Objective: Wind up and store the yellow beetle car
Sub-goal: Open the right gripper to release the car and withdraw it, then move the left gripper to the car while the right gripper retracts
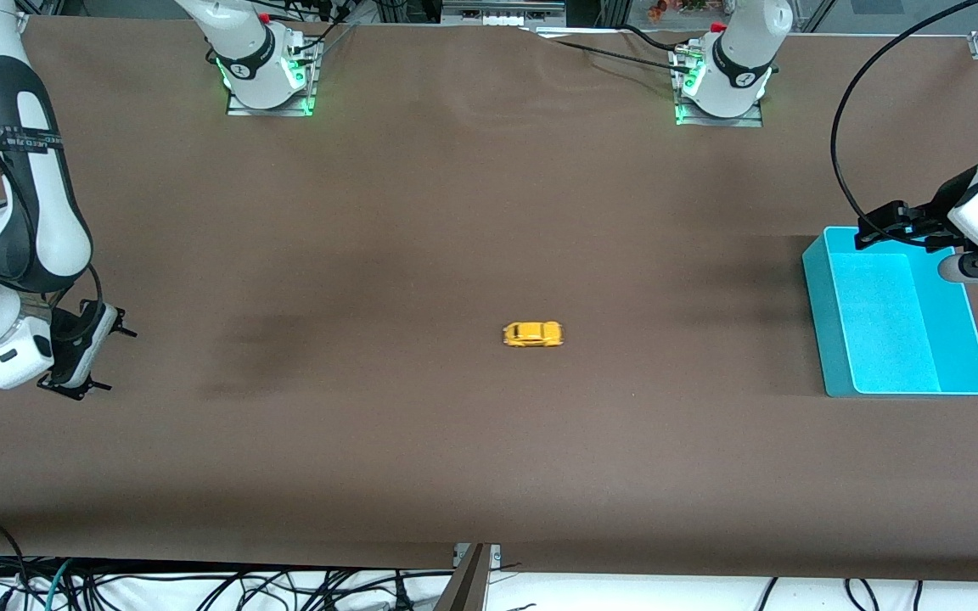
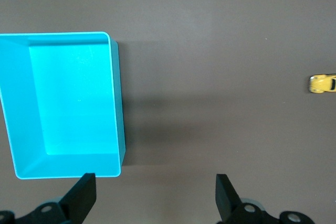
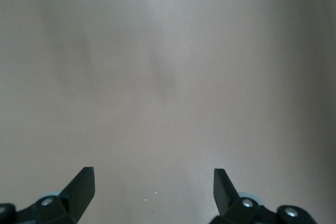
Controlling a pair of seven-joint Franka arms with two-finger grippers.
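The yellow beetle car (image 1: 532, 334) stands on its wheels near the middle of the brown table, untouched. It also shows at the edge of the left wrist view (image 2: 323, 83). My left gripper (image 1: 879, 227) is open and empty. It hangs over the farther edge of the cyan bin (image 1: 820, 322), toward the left arm's end of the table, well away from the car. My right gripper (image 1: 109, 359) is open and empty. It hangs low over bare table at the right arm's end. In the right wrist view, the right gripper (image 3: 153, 190) has only table cloth under it.
The cyan bin (image 2: 116, 103) is rectangular and has nothing in it. The left gripper (image 2: 156, 192) shows over its far edge. The brown cloth covers the whole table. Both arm bases stand along the table's edge farthest from the camera.
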